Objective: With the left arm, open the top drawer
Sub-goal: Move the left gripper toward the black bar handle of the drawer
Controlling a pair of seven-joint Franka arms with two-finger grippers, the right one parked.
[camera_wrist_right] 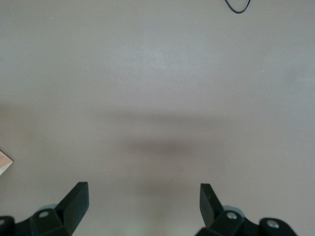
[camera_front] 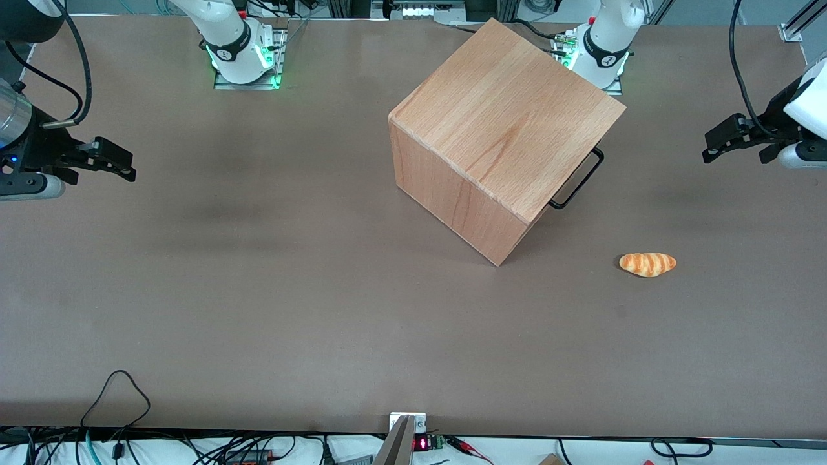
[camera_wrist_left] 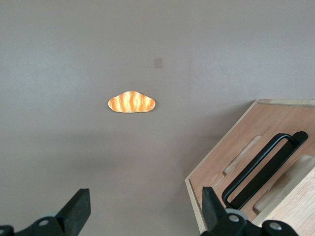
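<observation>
Front view: big wooden box (camera_front: 504,135) sat mid-table, w/ the top drawer (camera_front: 577,179) shut – only its black handle poked out toward the working arm's end. A bread roll (camera_front: 647,264) lay nearer the camera. The gripper (camera_front: 727,139) hung over the table's end – fingers (camera_wrist_left: 78,209) wide apart, holding nothing.

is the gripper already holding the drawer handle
No, the gripper hangs open above the bare table, with the black handle off to one side of its fingers and nothing between them.
</observation>
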